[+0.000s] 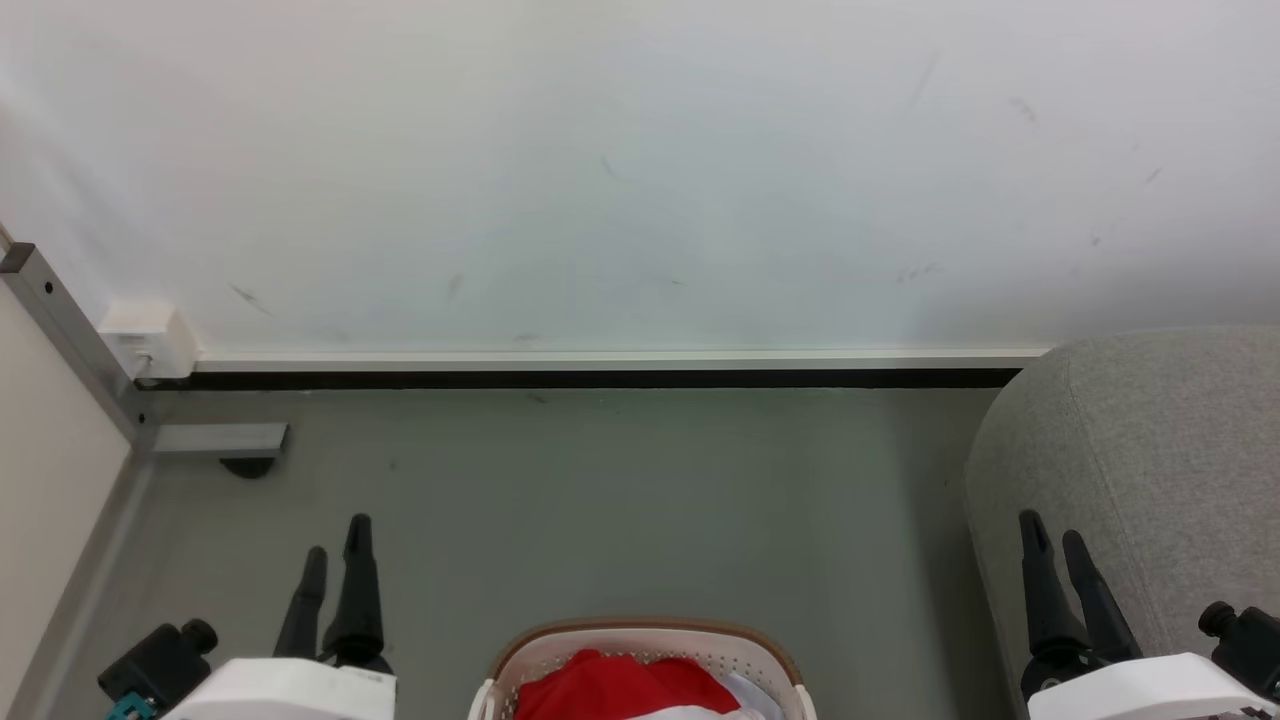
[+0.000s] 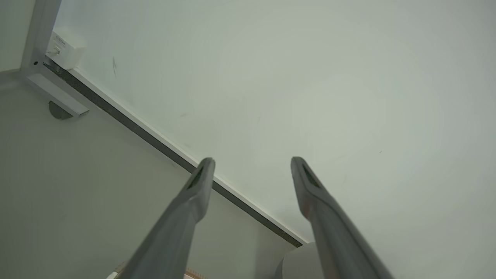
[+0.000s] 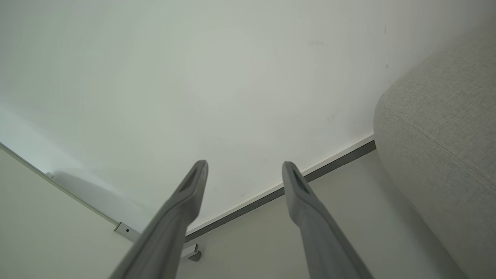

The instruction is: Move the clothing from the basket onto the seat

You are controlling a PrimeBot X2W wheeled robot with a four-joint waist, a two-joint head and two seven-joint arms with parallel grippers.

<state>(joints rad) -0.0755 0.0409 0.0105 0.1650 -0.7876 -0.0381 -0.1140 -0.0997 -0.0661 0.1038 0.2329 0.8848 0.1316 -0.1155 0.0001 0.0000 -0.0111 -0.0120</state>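
In the head view, the basket (image 1: 650, 626) is sitting on the floor (image 1: 620, 500) at the bottom middle, with the red clothing (image 1: 610, 685) lying inside it. The seat (image 1: 1150, 450) is standing to the right, and the part showing is carrying no garment. The left tool (image 1: 337, 535) and right tool (image 1: 1051, 526) are hanging on either side of the basket, apart from it.

In the left wrist view, the left tool (image 2: 252, 159) is pointing toward the wall (image 2: 310, 77), its fingers spread wide and gripping nothing.

In the right wrist view, the right tool (image 3: 243, 162) is likewise gaping and empty, with the seat close alongside.

The task seems to be waiting on its first pick. The next move is calling for one tool to dip into the basket, pinch a fold of red fabric and lift it clear of the rim.
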